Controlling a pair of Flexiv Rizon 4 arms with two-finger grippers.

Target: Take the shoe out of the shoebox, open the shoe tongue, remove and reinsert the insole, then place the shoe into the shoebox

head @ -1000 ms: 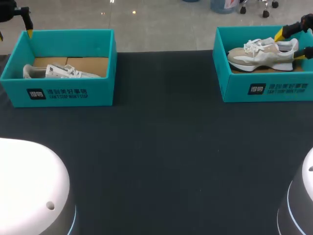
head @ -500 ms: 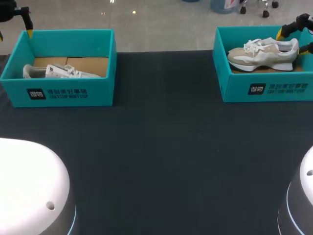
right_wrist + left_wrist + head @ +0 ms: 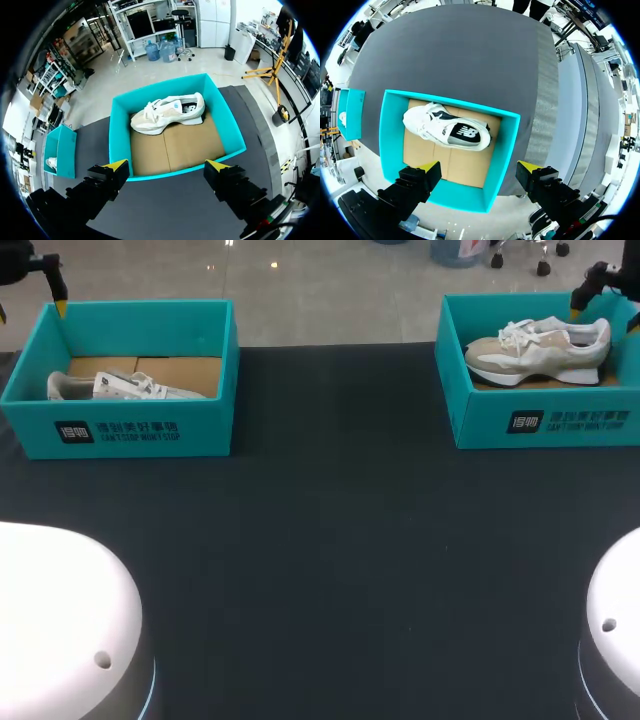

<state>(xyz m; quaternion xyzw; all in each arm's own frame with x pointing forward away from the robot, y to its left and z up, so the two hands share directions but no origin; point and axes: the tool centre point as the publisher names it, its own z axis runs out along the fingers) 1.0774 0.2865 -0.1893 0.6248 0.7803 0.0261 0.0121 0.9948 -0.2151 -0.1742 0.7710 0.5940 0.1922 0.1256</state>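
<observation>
Two teal shoeboxes stand on the black table. The left shoebox (image 3: 130, 430) (image 3: 502, 150) holds a white shoe (image 3: 125, 387) (image 3: 445, 132) standing on its sole. Inside the right shoebox (image 3: 540, 420) (image 3: 120, 135) a beige and white shoe (image 3: 540, 348) (image 3: 167, 114) stands on its sole. My left gripper (image 3: 30, 308) (image 3: 479, 167) hangs open above the far left corner of its box, clear of the shoe. My right gripper (image 3: 606, 316) (image 3: 166, 165) is open above the far right end of its box, over the shoe's heel and not touching it.
Dark tablecloth (image 3: 330, 540) spans the space between the boxes and to the front edge. Each wrist view also shows the other shoebox (image 3: 347, 112) (image 3: 60, 150) far off to the side. White arm bases (image 3: 60, 630) sit at both near corners.
My right gripper has come down and shifted away from around the beige shoe's heel, staying open. The shoe remains in its box. The left arm has not moved.
</observation>
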